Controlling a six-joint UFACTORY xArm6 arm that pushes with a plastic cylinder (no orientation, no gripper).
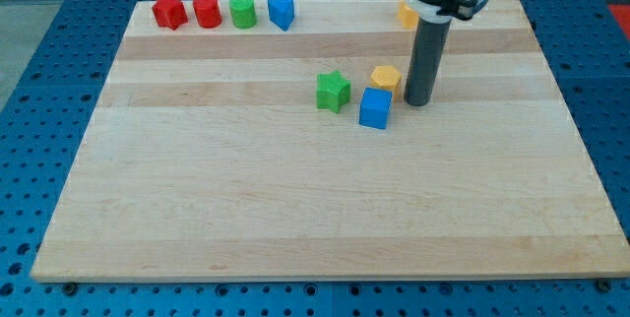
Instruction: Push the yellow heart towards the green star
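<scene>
The yellow hexagon lies a little right of the board's middle, toward the view's top. The green star sits just to its left and slightly lower, a small gap between them. A blue cube lies right below the yellow hexagon, close to it or touching. My tip rests on the board just right of the yellow hexagon and up-right of the blue cube, a narrow gap from each.
Along the top edge at the left stand a red star, a red cylinder, a green cylinder and a blue block. A yellow block sits at the top, partly hidden behind the arm. The wooden board lies on a blue perforated table.
</scene>
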